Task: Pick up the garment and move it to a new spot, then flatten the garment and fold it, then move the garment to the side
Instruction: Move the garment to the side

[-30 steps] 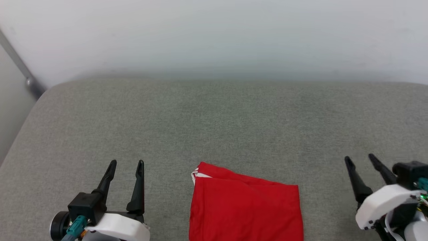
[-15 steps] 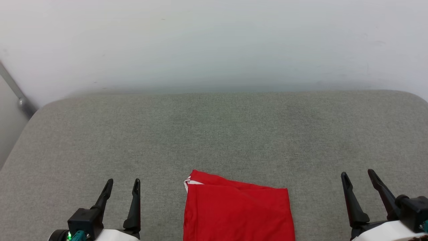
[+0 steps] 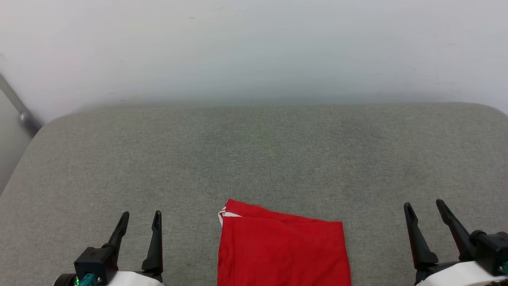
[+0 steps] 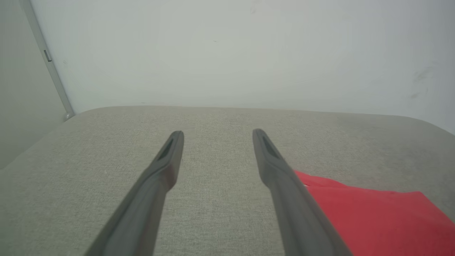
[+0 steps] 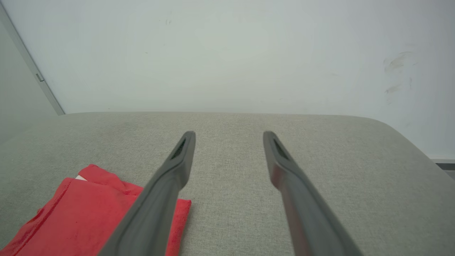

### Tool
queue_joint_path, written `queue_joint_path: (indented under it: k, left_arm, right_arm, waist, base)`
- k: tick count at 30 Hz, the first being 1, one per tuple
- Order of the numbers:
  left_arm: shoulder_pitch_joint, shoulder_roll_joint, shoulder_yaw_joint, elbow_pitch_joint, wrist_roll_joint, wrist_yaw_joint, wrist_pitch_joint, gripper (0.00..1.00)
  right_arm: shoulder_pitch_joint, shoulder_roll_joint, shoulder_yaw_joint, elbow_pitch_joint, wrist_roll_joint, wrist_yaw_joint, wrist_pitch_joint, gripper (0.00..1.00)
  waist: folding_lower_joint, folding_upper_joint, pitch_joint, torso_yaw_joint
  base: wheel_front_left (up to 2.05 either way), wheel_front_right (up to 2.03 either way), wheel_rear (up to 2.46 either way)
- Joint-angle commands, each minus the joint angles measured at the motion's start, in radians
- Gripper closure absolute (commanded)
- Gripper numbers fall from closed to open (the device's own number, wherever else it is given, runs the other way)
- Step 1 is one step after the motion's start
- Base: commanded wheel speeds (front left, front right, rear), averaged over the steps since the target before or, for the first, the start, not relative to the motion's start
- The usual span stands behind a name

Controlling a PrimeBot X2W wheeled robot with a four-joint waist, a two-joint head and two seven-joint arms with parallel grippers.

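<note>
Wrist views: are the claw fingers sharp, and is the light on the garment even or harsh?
Left wrist view: the left claw goes slightly soft toward the bottom edge, and the garment looks washed-out red. Right wrist view: the right claw blurs likewise near the lens. Head view: soft, even light, no glare, no hard shadows.

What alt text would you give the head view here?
A folded red garment lies at the near middle of a grey cushioned surface, with the left gripper and right gripper open and empty either side of it. A pale wall stands behind.
</note>
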Motion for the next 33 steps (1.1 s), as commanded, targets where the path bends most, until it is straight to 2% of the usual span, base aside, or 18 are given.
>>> queue_joint_path:
  k: [1, 6, 8, 14, 18, 21, 26, 29, 33]
  left_arm:
    - [0.008, 0.002, 0.004, -0.004, 0.000, 0.002, -0.004, 0.00]
    - [0.010, -0.006, 0.013, -0.011, 0.000, 0.010, -0.008, 0.00]
    - [0.004, -0.010, 0.017, -0.016, 0.004, 0.011, -0.009, 0.00]
    - [-0.018, -0.029, 0.031, -0.029, 0.014, 0.008, -0.013, 0.00]
    - [-0.037, -0.041, 0.041, -0.038, 0.021, 0.002, -0.015, 0.00]
    - [-0.051, -0.051, 0.050, -0.043, 0.029, -0.006, -0.017, 0.00]
    - [-0.083, -0.069, 0.059, -0.053, 0.045, -0.019, -0.017, 0.00]
    - [-0.103, -0.077, 0.062, -0.045, 0.052, -0.028, -0.017, 0.00]
    - [-0.125, -0.084, 0.059, -0.032, 0.060, -0.044, -0.017, 0.00]
  right_arm:
    - [0.012, 0.005, -0.005, -0.003, -0.002, 0.000, 0.005, 0.00]
    - [0.003, 0.004, -0.067, 0.033, 0.055, 0.000, 0.071, 0.00]
    - [-0.013, -0.022, -0.118, 0.060, 0.096, 0.000, 0.119, 0.00]
    - [-0.062, -0.109, -0.290, 0.192, 0.266, 0.000, 0.331, 0.00]
    - [-0.103, -0.148, -0.344, 0.284, 0.375, 0.000, 0.501, 0.00]
    - [-0.134, -0.124, -0.369, 0.340, 0.459, 0.000, 0.649, 0.00]
    - [-0.184, -0.033, -0.354, 0.378, 0.605, 0.000, 0.887, 0.00]
    - [-0.216, 0.005, -0.311, 0.380, 0.681, 0.000, 0.942, 0.00]
    - [-0.253, 0.021, -0.246, 0.431, 0.775, -0.001, 0.970, 0.00]
  waist:
    - [0.0000, -0.0001, 0.002, 0.003]
    - [0.0000, -0.0001, 0.012, 0.015]
    - [0.0000, -0.0001, 0.019, 0.025]
    - [0.0000, -0.0001, 0.047, 0.065]
    - [0.0000, -0.0001, 0.078, 0.088]
    - [0.0000, -0.0001, 0.104, 0.104]
    - [0.0000, -0.0001, 0.160, 0.129]
    - [0.0000, -0.0001, 0.191, 0.137]
    - [0.0000, -0.0001, 0.216, 0.145]
  base:
    - [0.00, 0.00, 0.00]
    - [0.00, 0.00, 0.00]
    - [0.00, 0.00, 0.00]
    - [0.00, 0.00, 0.00]
    - [0.00, 0.00, 0.00]
    - [0.00, 0.00, 0.00]
    - [0.00, 0.00, 0.00]
    - [0.00, 0.00, 0.00]
    - [0.00, 0.00, 0.00]
